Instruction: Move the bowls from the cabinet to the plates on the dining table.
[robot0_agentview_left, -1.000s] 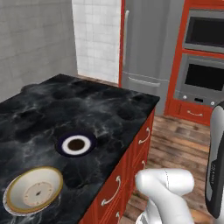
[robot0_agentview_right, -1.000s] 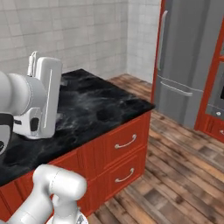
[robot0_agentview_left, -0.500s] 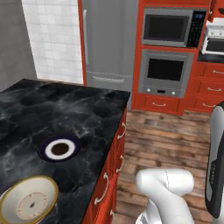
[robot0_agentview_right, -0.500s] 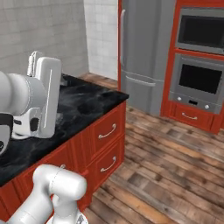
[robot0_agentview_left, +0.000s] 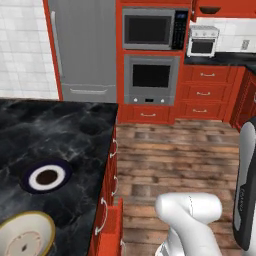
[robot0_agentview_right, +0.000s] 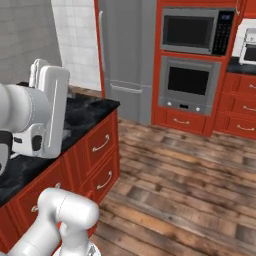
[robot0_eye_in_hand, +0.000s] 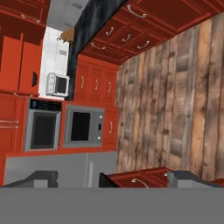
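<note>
The dining table (robot0_agentview_left: 65, 125) with its black marble top fills the left of the left base view, and its corner (robot0_agentview_right: 87, 107) shows behind my arm in the right base view. On it lies the plate with a dark blue rim (robot0_agentview_left: 46, 177), bare, with a brown centre. The cream bowl with an ochre rim (robot0_agentview_left: 25, 237) sits at the bottom left edge; what is under it is hidden. Far off at the top right, a dark bowl-like shape (robot0_agentview_left: 210, 9) shows in the red cabinet (robot0_agentview_left: 225, 7). My gripper (robot0_eye_in_hand: 114, 179) is open over the floor, with nothing between its fingers.
A grey fridge (robot0_agentview_left: 82, 45) stands beyond the table. To its right are a microwave (robot0_agentview_left: 150, 29) and a wall oven (robot0_agentview_left: 150, 77), then a white toaster oven (robot0_agentview_left: 202, 42) on a counter over red drawers (robot0_agentview_left: 202, 92). Wooden floor (robot0_agentview_left: 180, 150) lies between.
The whole picture has swung right as the base turned: the table slid left, and the far cabinets came into view. The gripper has stayed open.
</note>
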